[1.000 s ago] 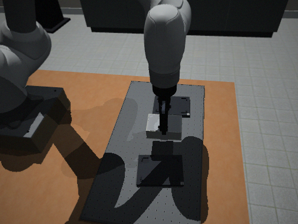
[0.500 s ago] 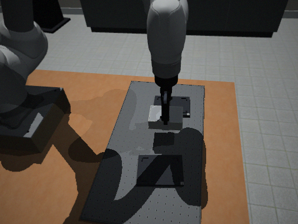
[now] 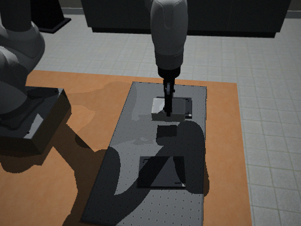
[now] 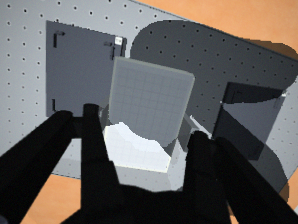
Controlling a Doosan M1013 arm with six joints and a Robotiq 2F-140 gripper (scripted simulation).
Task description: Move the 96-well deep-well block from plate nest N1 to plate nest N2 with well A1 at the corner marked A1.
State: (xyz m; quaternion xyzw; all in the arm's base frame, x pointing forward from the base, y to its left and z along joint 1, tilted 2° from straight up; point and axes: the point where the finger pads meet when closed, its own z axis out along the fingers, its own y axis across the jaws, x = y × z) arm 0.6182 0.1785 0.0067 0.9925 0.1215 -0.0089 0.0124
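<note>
Beneath claw (image 4: pixel 148 142), deep-well block (image 4: pixel 150 102) gripped; far nest (image 3: pixel 188 102) half hidden.

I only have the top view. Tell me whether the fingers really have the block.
Observer: Yes. In the wrist view both fingers press the deep-well block from opposite sides.
Operator: Report which way up it is.
Observer: Its gridded well face points toward the wrist camera, so it is the right way up.
Operator: Check it against nest N2.
Observer: Nest N2 shows mostly uncovered beside the block. Its white corner mark sits just past the block's edge.
</note>
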